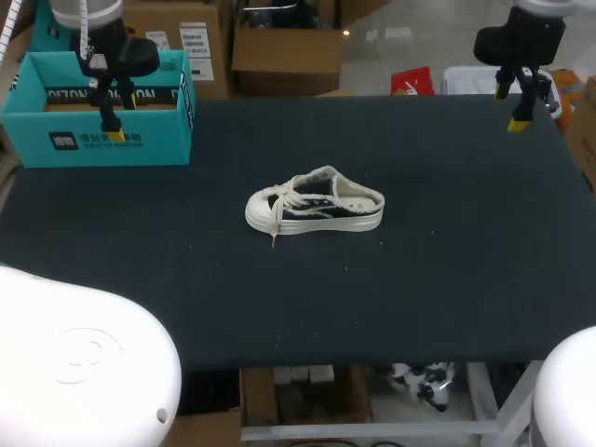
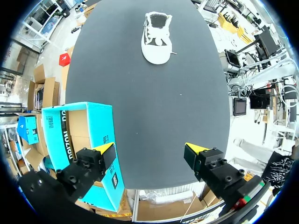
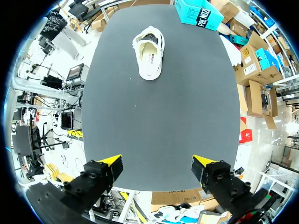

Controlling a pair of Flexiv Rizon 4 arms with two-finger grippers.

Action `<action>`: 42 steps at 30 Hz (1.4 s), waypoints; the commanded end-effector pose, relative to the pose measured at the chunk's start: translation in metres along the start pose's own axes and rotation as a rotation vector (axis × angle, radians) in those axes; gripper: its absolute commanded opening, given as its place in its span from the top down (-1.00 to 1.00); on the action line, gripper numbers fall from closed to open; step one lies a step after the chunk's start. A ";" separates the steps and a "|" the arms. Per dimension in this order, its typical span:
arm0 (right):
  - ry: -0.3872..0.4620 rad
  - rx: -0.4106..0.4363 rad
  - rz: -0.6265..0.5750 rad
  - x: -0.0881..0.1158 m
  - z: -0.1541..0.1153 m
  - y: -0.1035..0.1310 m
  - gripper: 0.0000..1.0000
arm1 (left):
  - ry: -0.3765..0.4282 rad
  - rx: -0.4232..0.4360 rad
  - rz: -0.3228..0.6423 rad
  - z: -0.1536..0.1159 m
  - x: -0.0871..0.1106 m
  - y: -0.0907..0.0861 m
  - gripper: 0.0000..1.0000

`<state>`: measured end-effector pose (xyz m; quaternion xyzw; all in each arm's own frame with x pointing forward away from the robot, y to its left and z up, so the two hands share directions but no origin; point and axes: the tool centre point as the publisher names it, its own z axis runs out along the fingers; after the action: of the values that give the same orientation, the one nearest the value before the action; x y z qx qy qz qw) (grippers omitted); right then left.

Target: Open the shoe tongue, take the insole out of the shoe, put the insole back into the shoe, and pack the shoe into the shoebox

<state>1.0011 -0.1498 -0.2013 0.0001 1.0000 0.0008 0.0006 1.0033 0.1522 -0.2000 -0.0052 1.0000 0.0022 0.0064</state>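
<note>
Glossy white, rounded shells clad the left arm [image 1: 88, 358] and right arm [image 1: 570, 391]; the left gripper [image 2: 152, 150] and right gripper [image 3: 158, 162] are black blocks with recessed screws and wedge-shaped yellow tips.

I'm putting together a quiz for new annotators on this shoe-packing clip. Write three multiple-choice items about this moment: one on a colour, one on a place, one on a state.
1. What colour is the shoebox?
A. red
B. white
C. teal

2. Where does the shoe lie?
A. inside the shoebox
B. on the table, near its middle
C. across the shoebox's rim

3. How do the left gripper and the right gripper stand?
A. both open, holding nothing
B. left shut on the shoe
C. right shut on the shoe

Answers:
1 C: the head view shows teal walls.
2 B: the shoe rests on the dark tabletop, well apart from the box.
3 A: in each wrist view the yellow tips stand wide apart with nothing between them.
</note>
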 end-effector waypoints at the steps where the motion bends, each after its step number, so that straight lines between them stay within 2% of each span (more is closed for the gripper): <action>1: -0.006 -0.064 0.011 -0.002 0.005 0.012 -1.00 | -0.024 0.037 -0.048 0.004 -0.009 -0.002 -1.00; 4: -0.008 -0.128 0.044 0.000 0.015 0.026 -1.00 | -0.028 0.068 -0.115 0.007 -0.015 -0.006 -1.00; 6: -0.008 -0.171 0.049 0.003 0.023 0.038 -1.00 | -0.026 0.058 -0.167 0.010 -0.016 -0.010 -1.00; 8: -0.003 -0.211 0.064 0.007 0.032 0.050 -1.00 | -0.003 0.108 -0.213 0.011 -0.013 -0.017 -1.00; 12: -0.004 -0.298 0.092 0.013 0.049 0.072 -1.00 | 0.018 0.101 -0.287 0.015 -0.007 -0.036 -1.00; 16: -0.012 -0.390 0.132 0.020 0.065 0.094 -1.00 | 0.100 0.124 -0.391 0.021 -0.002 -0.055 -1.00; 18: -0.015 -0.434 0.137 0.024 0.073 0.104 -1.00 | 0.113 0.099 -0.438 0.026 0.002 -0.065 -1.00; 21: -0.002 -0.486 0.164 0.029 0.085 0.115 -1.00 | 0.154 0.108 -0.503 0.032 0.006 -0.075 -1.00; 24: 0.029 -0.508 0.189 0.033 0.096 0.126 -1.00 | 0.218 0.156 -0.589 0.038 0.005 -0.081 -1.00; 25: 0.048 -0.515 0.210 0.035 0.099 0.130 -1.00 | 0.230 0.164 -0.582 0.040 0.006 -0.084 -1.00; 42: 0.048 -0.515 0.210 0.035 0.099 0.130 -1.00 | 0.230 0.164 -0.582 0.040 0.006 -0.084 -1.00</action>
<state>0.9667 -0.0191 -0.2994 0.1036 0.9612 0.2544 -0.0235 0.9985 0.0687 -0.2399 -0.2903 0.9477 -0.0804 -0.1059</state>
